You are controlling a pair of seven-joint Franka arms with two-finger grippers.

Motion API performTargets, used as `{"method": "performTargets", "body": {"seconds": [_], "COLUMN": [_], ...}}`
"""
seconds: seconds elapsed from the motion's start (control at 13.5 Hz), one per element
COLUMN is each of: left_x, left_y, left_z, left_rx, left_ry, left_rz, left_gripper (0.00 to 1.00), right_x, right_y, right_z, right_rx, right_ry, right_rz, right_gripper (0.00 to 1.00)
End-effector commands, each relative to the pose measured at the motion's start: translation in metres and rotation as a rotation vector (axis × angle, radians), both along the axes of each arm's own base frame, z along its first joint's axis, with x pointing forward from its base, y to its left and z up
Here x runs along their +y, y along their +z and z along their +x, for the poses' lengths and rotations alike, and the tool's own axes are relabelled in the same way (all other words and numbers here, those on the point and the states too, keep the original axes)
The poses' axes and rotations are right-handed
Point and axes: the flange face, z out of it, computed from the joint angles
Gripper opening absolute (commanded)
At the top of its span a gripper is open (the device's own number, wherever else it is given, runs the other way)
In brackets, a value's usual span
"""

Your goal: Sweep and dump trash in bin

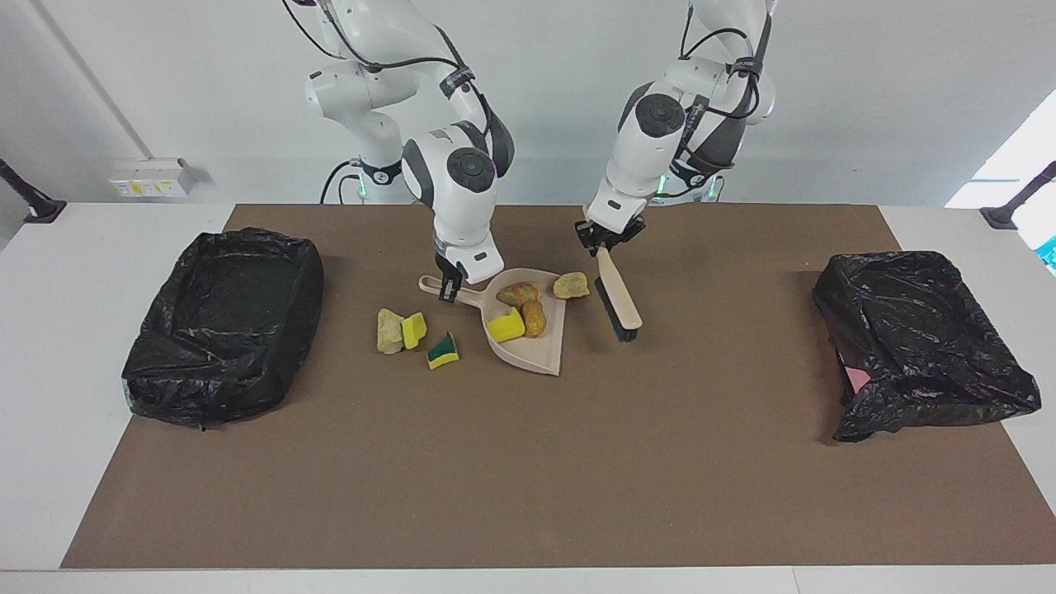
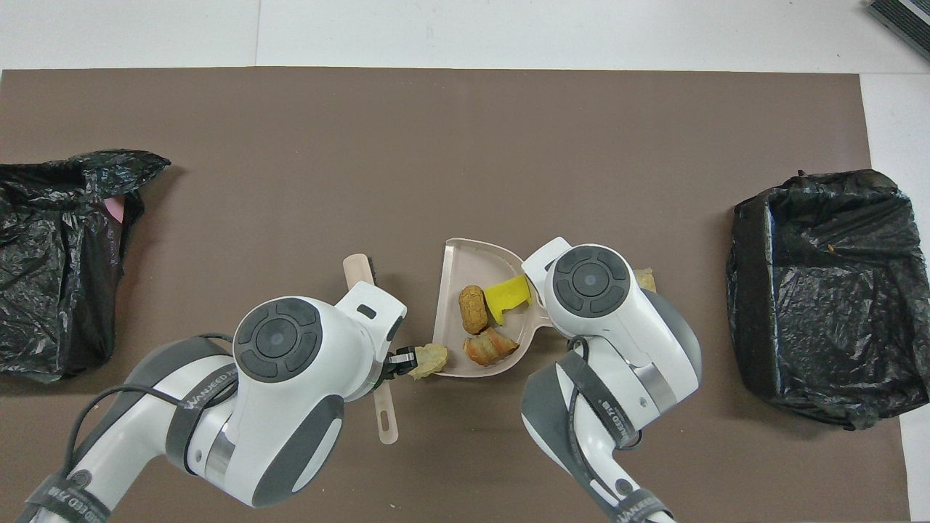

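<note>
My right gripper (image 1: 450,290) is shut on the handle of the beige dustpan (image 1: 536,355), which lies flat on the mat. In the pan are a yellow sponge chunk (image 1: 505,327) and two brown bread-like pieces (image 1: 535,318). Another brownish lump (image 1: 571,285) lies just outside the pan's rim, nearer to the robots. My left gripper (image 1: 606,242) is shut on the brush (image 1: 619,305), which slants down beside the pan toward the left arm's end. Three more scraps (image 1: 412,330) lie on the mat beside the pan, toward the right arm's end. In the overhead view my right arm hides its gripper; the left gripper, the dustpan (image 2: 472,261) and the brush (image 2: 357,267) show.
A black bag-lined bin (image 1: 223,326) stands at the right arm's end of the brown mat, and a second black bag-lined bin (image 1: 920,342) at the left arm's end. They show in the overhead view too, the first bin (image 2: 821,290) and the second bin (image 2: 58,261).
</note>
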Motion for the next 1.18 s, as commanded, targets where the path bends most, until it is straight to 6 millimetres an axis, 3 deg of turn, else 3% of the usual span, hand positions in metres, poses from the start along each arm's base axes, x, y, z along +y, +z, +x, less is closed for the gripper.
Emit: {"method": "performTargets", "body": {"seconds": [0.0,0.15,0.3,0.44,0.67,1.11], "left_x": [0.033,0.024,-0.010,-0.033,-0.075,-0.079], "left_y": [-0.023,-0.042,-0.059,-0.054,-0.043,-0.039], "left_z": [-0.036,-0.043,-0.060,-0.066,-0.094,-0.085], "left_rx": [0.025,0.026,-0.005,-0.060,-0.070,-0.081], "left_ry": [-0.004,-0.026,-0.088,-0.117,-0.148,-0.128], "left_rz": [0.063,0.071,0.056,-0.001,-0.096,-0.107], "left_gripper": [0.00,0.00,0.00,0.00,0.00,0.00], "right_x": [-0.001,-0.001,-0.001,-0.001,-0.001,-0.001], "right_y": [-0.003,-0.003,-0.003,-0.003,-0.003,-0.003], "right_z": [0.000,0.000,0.000,-0.001,-0.001,-0.001], "right_rx": [-0.003,-0.003,-0.003,-0.002,-0.002,-0.002], "right_ry": [-0.022,-0.022,-0.022,-0.022,-0.022,-0.022], "right_rz": [0.015,0.015,0.015,0.014,0.014,0.014], "right_gripper": [0.00,0.00,0.00,0.00,0.00,0.00]}}
